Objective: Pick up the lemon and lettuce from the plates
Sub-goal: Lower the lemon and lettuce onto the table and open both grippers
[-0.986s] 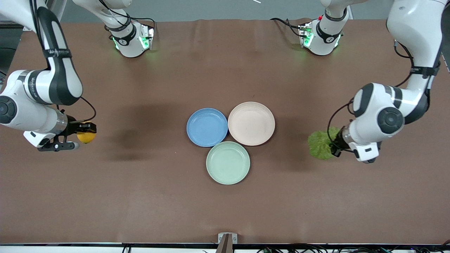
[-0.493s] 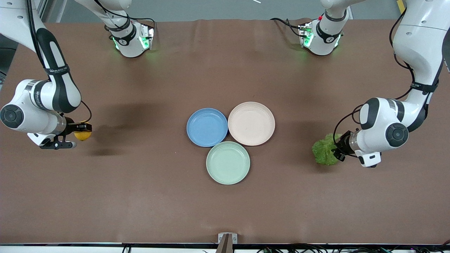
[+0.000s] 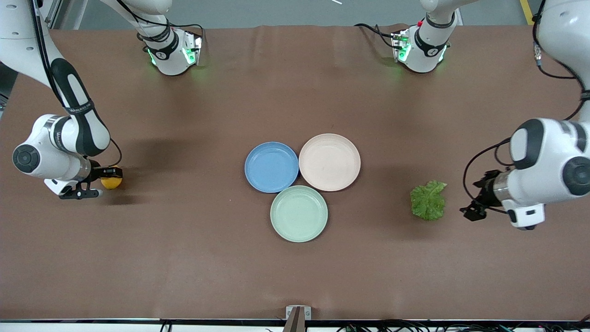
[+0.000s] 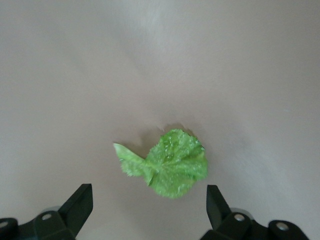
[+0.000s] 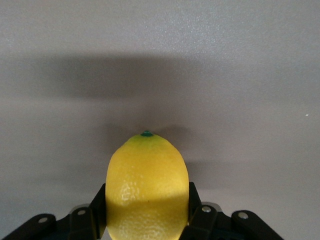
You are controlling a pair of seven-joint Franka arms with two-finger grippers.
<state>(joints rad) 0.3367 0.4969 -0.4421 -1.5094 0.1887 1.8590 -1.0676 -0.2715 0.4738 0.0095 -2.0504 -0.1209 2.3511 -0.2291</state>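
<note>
The lettuce (image 3: 428, 200), a crinkled green leaf, lies flat on the brown table toward the left arm's end; it also shows in the left wrist view (image 4: 167, 162). My left gripper (image 3: 472, 208) is open and empty, above the table beside the leaf and apart from it. My right gripper (image 3: 102, 182) is shut on the yellow lemon (image 3: 111, 181), low at the table toward the right arm's end; the lemon fills the right wrist view (image 5: 146, 187) between the fingers. The blue plate (image 3: 271, 166) and the beige plate (image 3: 329, 162) stand empty mid-table.
A pale mint-green plate (image 3: 299, 213), empty, touches the two other plates on the side nearer the front camera. A small bracket (image 3: 297, 314) sits at the table's front edge. Both arm bases stand along the top of the front view.
My left gripper has let go of the lettuce, which now lies on the table, and has drawn away toward the table's end. My right gripper has lowered the lemon toward the table.
</note>
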